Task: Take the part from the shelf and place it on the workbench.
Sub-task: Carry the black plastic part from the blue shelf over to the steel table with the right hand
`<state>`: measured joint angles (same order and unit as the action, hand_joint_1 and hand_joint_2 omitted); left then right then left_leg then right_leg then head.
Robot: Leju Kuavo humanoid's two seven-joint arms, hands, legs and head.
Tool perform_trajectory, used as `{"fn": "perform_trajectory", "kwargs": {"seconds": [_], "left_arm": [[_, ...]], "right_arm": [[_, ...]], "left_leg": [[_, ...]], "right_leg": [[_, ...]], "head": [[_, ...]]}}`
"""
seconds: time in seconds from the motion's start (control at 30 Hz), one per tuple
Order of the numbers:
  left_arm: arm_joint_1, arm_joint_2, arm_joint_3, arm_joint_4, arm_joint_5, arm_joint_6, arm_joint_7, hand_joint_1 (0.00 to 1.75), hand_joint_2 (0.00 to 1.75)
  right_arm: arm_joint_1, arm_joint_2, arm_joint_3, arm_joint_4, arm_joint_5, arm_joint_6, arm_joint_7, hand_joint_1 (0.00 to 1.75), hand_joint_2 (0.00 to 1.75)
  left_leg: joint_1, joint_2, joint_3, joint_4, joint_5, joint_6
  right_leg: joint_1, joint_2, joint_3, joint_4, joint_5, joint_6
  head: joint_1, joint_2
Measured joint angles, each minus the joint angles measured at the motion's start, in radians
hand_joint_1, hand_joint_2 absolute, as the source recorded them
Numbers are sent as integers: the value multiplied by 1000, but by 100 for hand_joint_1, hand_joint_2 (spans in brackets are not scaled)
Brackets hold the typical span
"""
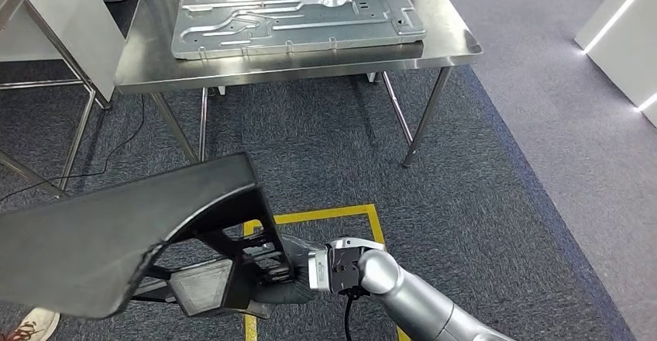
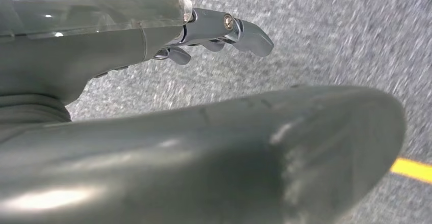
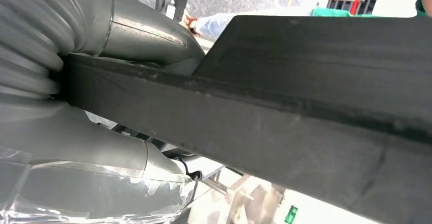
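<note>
We saw the grey carpeted floor (image 1: 496,201) spread under everything, with a yellow line (image 1: 325,215) marking out a box on it just ahead of the robot. Beyond that stood the stainless workbench (image 1: 449,43) on thin metal legs, and on its top lay a large flat stamped metal panel (image 1: 298,22), well apart from what the robot carried. At the far left the legs of another metal frame (image 1: 73,136) showed.

The task's thing, a large black plastic part (image 1: 108,236), was low in the head view, in front of the robot's body and above the floor, not on the workbench. It had a broad curved outer face and ribbed struts on its inner side.

The right hand (image 1: 290,275) gripped the part at its ribbed inner end; in the right wrist view the thick grey fingers (image 3: 137,35) lay on either side of the part's black edge, clasping it.

In the left wrist view the left hand (image 2: 153,35) was open and empty, its fingertips (image 2: 249,35) stretched out over the carpet. It was not holding the part.

A red-laced shoe (image 1: 27,327) of a person showed at the lower left corner.
</note>
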<state>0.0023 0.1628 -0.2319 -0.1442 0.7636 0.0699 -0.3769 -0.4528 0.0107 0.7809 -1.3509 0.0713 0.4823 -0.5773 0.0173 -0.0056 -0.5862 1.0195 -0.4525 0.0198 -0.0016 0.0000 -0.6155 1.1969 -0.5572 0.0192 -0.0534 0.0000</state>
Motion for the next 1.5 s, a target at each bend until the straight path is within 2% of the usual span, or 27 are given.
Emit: {"fn": "perform_trajectory", "kwargs": {"seconds": [0.07, 0.1, 0.13, 0.2, 0.23, 0.27, 0.3, 0.4, 0.43, 0.5, 0.57, 0.6, 0.63, 0.67, 0.73, 0.77, 0.8, 0.9, 0.97, 1.07, 1.1, 1.13, 1.17, 1.23, 1.3, 1.43, 1.5], "left_arm": [[-1, 0, 0, 0, 0, 0, 0, 0, 0], [0, 0, 0, 0, 1, 0, 0, 0, 0], [1, 0, -1, 0, 1, 0, 0, 0, 0], [2, 0, -1, 0, 1, -2, -1, 0, 0], [1, 0, -1, 0, 1, -3, -1, 0, 0], [0, 0, -2, 0, 1, -4, -2, 0, 0], [-2, 0, -2, 0, 1, -4, -2, 0, 0], [-4, 1, -4, 0, 2, -5, -3, 0, 0], [-4, 2, -5, 0, 2, -6, -3, 0, 0], [-6, 2, -6, 0, 4, -7, -3, 0, 0], [-6, 3, -7, 0, 7, -7, -3, 0, 0], [-5, 3, -8, 0, 8, -7, -3, 0, 0], [-4, 2, -8, 0, 10, -7, -3, 0, 0], [-3, 2, -9, 0, 12, -7, -3, 0, 0], [-1, 3, -10, 1, 15, -5, -3, 0, 0], [-1, 3, -10, 1, 15, -4, -3, 0, 0], [-1, 3, -11, 1, 16, -3, -3, 0, 0], [-3, 2, -15, 1, 23, 1, -3, 0, 0], [-4, 2, -17, 1, 28, 3, -3, 0, 0], [-4, 2, -19, 1, 32, 5, -3, 0, 0], [-3, 1, -19, 1, 32, 5, -3, 0, 0], [-2, 1, -20, 1, 32, 5, -3, 0, 0], [-2, 1, -20, 1, 32, 5, -3, 0, 0], [-1, 0, -21, 1, 32, 5, -3, 0, 0], [-4, 0, -21, 1, 32, 6, -3, 0, 0], [-6, 0, -23, 2, 32, 4, -3, 0, 0], [-9, 0, -24, 2, 31, 2, -4, 0, 0]], "right_arm": [[0, 0, 0, 2, -1, 0, 0, 173, 175], [0, -1, 0, 4, -2, 0, 0, 173, 175], [0, -1, 0, 4, -2, 0, 0, 173, 175], [0, -1, 0, 4, -9, 0, 1, 173, 175], [0, -2, 0, 4, -15, 0, 2, 173, 175], [-1, -2, 0, 3, -22, 0, 3, 173, 175], [0, -2, -1, 2, -28, 1, 4, 173, 175], [0, -3, -2, -3, -35, 2, 5, 173, 175], [-2, -3, -2, -4, -37, 3, 5, 173, 175], [-4, -2, -2, -5, -40, 3, 7, 173, 175], [-4, -2, -1, -4, -35, 2, 13, 173, 175], [-3, -2, -1, -3, -31, 2, 17, 173, 175], [-2, -2, 0, -2, -28, 1, 20, 173, 175], [-2, -1, 0, -1, -26, 0, 22, 173, 175], [-2, 1, 0, 0, -25, -2, 22, 173, 175], [-3, 2, 0, 2, -25, -3, 22, 173, 175], [-4, 3, 1, 3, -25, -3, 23, 173, 175], [-10, 7, 2, 5, -26, -4, 22, 173, 175], [-18, 8, 2, 5, -28, -4, 22, 173, 175], [-24, 8, 3, 8, -29, -3, 22, 173, 175], [-24, 8, 3, 11, -29, -3, 22, 173, 175], [-23, 8, 4, 12, -29, -3, 22, 173, 175], [-24, 8, 4, 14, -29, -3, 22, 173, 175], [-25, 8, 4, 14, -30, -3, 22, 173, 175], [-27, 9, 4, 16, -30, -3, 22, 173, 175], [-32, 14, 6, 18, -30, -3, 24, 173, 175], [-38, 18, 7, 18, -30, -3, 24, 173, 175]], "left_leg": [[-1, -2, 15, 0, -15, 2], [-1, -4, 26, 0, -24, 1], [-1, -5, 39, 0, -33, 0], [-2, -7, 65, -2, -54, -4], [-2, -8, 76, -3, -63, -8], [-3, -9, 84, -5, -71, -13], [-4, -10, 90, -5, -76, -19], [-6, -7, 110, 7, -80, -38], [-5, -5, 102, 29, -84, -43], [-3, -2, 45, 128, -110, -50], [-2, -1, -38, 235, -157, -58], [-2, -1, -65, 255, -169, -60], [-2, -1, -76, 243, -160, -60], [-2, -1, -72, 196, -125, -57], [-5, -1, -48, 75, -27, -50], [-8, 0, -38, 34, 5, -44], [-12, 0, -35, 16, 21, -37], [-11, -1, -19, 5, 21, -16], [-7, 0, 1, -5, 16, -6], [-6, 0, 20, -9, 0, 1], [-6, 0, 26, -9, -7, 0], [-6, 0, 35, -8, -14, -1], [-5, -1, 47, -8, -23, -4], [-5, -1, 72, -9, -43, -11], [-6, -1, 85, -11, -59, -23], [-4, 2, 98, 14, -67, -48], [-2, 3, 58, 97, -93, -54]], "right_leg": [[-3, 0, -83, 95, -38, 4], [-3, 0, -105, 103, -36, 4], [-2, 0, -111, 79, -14, 1], [3, 0, -83, -44, 84, -13], [7, 0, -68, -100, 119, -21], [12, 1, -57, -138, 142, -28], [14, 2, -52, -156, 149, -33], [9, 7, -23, -172, 141, -45], [6, 8, -10, -177, 138, -49], [6, 10, 9, -183, 127, -55], [7, 13, 20, -182, 113, -58], [8, 16, 28, -181, 105, -59], [8, 18, 38, -179, 96, -58], [9, 20, 50, -177, 85, -57], [10, 21, 72, -175, 64, -51], [10, 21, 78, -173, 56, -46], [10, 21, 82, -173, 50, -40], [11, 19, 89, -157, 45, -23], [9, 15, 61, -96, 29, -13], [-2, 10, -56, 72, -35, 2], [-5, 9, -87, 101, -43, 5], [-7, 7, -104, 101, -34, 7], [-9, 6, -104, 69, -4, 7], [-10, 2, -70, -55, 92, 3], [-4, -2, -46, -141, 140, -8], [-2, 3, -19, -164, 135, -39], [-3, 4, 3, -171, 125, -51]], "head": [[0, 0], [0, 0], [0, 0], [0, 0], [0, 0], [0, 0], [0, 0], [1, 0], [0, 0], [-2, 0], [-3, 0], [-3, 0], [-3, 0], [-3, 0], [-2, 0], [-2, 0], [-2, 0], [-2, 0], [0, 0], [1, 0], [1, 0], [1, 0], [1, 0], [1, 0], [1, 0], [0, 0], [-1, 0]]}}
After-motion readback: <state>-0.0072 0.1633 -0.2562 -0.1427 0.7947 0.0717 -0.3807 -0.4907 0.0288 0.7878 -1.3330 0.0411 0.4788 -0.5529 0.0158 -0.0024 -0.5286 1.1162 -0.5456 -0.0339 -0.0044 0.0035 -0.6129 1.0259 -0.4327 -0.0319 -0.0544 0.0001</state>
